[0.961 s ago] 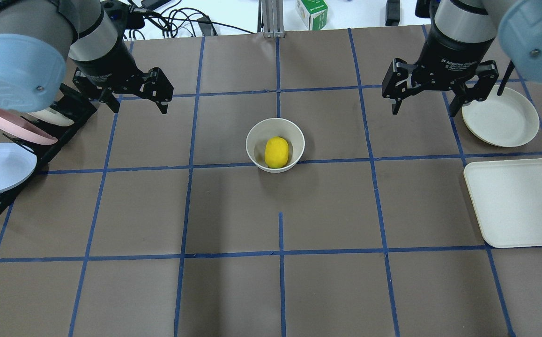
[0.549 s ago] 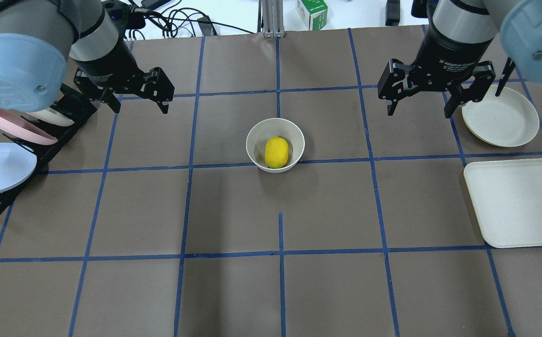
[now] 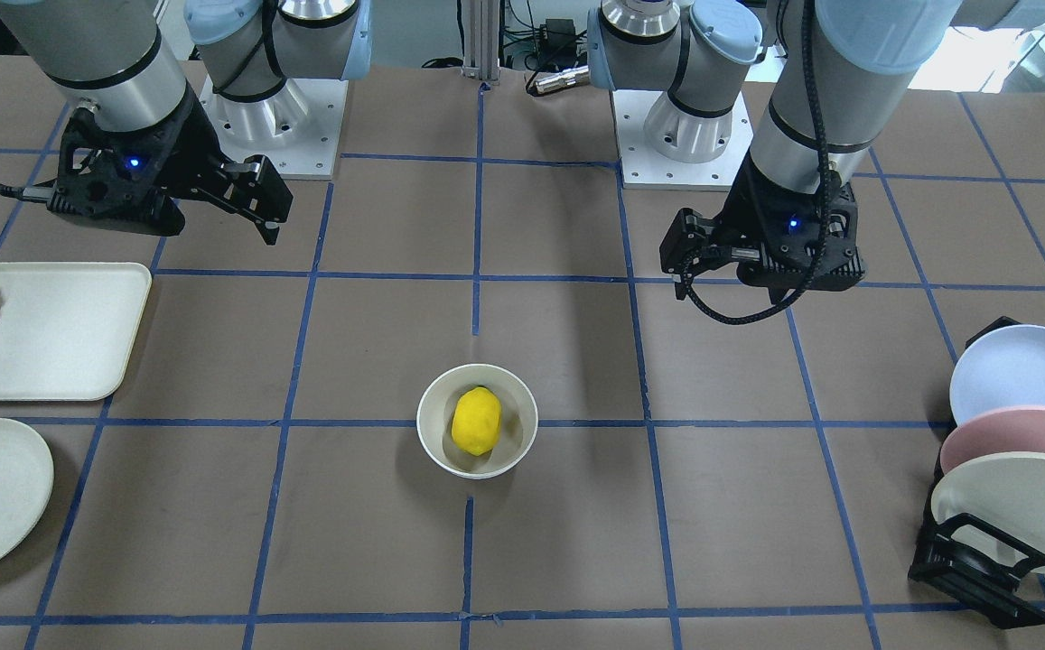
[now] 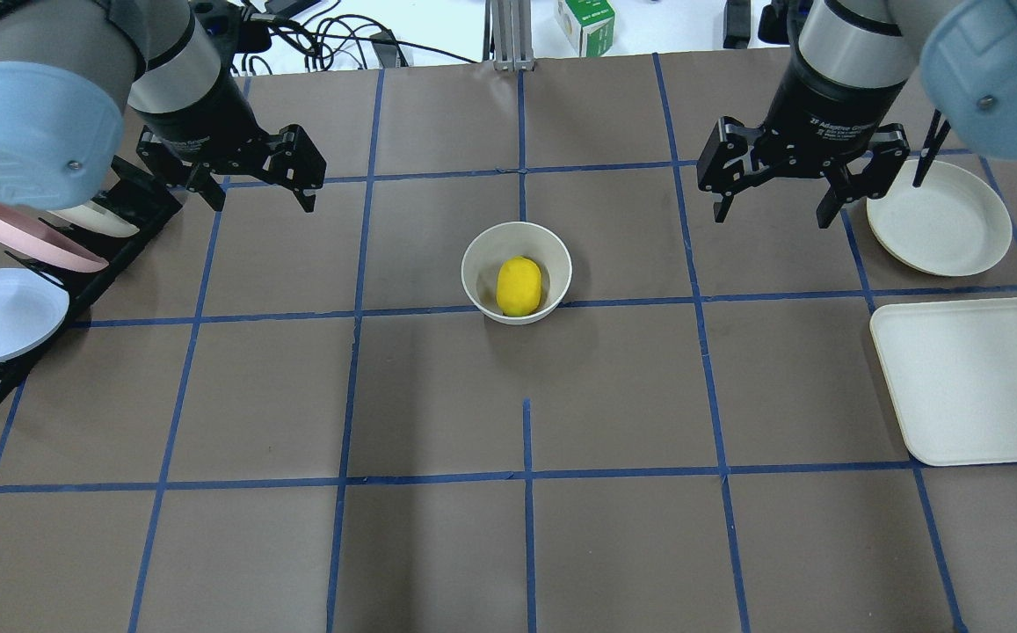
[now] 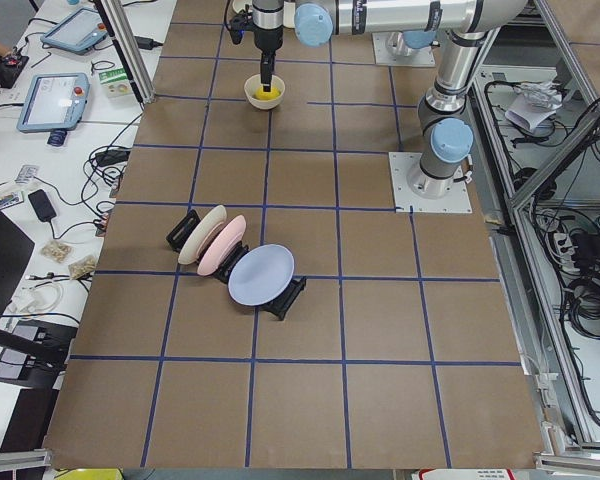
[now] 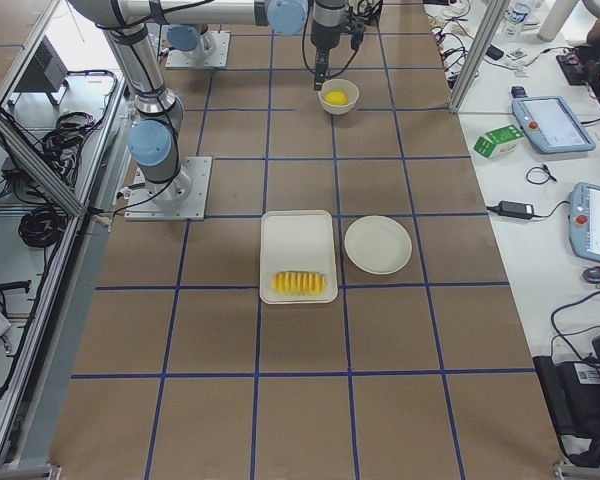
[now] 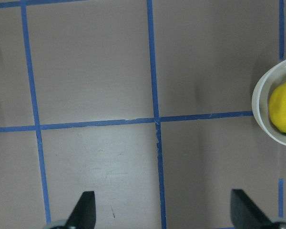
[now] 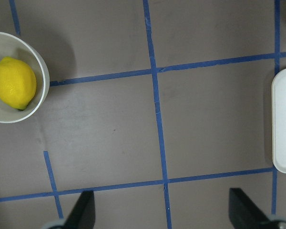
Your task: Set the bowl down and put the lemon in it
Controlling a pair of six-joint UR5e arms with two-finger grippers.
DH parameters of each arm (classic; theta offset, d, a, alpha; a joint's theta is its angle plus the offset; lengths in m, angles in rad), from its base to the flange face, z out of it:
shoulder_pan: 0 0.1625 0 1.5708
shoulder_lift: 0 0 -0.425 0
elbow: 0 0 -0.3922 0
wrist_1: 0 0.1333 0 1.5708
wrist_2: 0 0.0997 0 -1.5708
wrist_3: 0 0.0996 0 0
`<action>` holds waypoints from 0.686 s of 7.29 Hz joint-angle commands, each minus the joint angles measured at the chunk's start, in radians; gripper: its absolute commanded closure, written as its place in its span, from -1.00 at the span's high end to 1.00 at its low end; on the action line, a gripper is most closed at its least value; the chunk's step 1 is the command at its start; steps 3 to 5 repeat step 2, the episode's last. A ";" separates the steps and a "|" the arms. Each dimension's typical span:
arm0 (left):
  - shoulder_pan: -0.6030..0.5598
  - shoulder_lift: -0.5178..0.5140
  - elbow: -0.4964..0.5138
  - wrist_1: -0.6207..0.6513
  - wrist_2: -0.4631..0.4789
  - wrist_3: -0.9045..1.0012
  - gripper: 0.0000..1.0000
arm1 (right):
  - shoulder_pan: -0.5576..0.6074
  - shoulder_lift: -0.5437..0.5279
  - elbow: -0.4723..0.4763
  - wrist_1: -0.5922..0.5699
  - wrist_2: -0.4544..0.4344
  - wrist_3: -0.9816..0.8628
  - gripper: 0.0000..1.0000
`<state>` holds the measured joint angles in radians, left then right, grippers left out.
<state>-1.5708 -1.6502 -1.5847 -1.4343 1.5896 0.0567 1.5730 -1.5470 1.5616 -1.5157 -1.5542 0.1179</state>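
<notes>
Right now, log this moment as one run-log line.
lemon: in bowl | left tool: open, empty | right tool: open, empty | both apart from bowl | task: looks done

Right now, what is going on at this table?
Nothing is being handled. The lemon lies inside the bowl, which stands upright near the middle of the table. The left gripper and the right gripper are both open and empty. They hang above the table on either side of the bowl, at the far end, touching nothing. The task looks done.
</notes>
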 commanded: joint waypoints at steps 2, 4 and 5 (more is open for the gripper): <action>0.006 0.000 -0.001 0.000 0.003 0.000 1.00 | -0.002 -0.004 -0.006 0.000 -0.007 0.002 1.00; 0.006 0.000 -0.001 0.000 0.003 0.000 1.00 | -0.002 -0.004 -0.006 0.000 -0.007 0.002 1.00; 0.006 0.000 -0.001 0.000 0.003 0.000 1.00 | -0.002 -0.004 -0.006 0.000 -0.007 0.002 1.00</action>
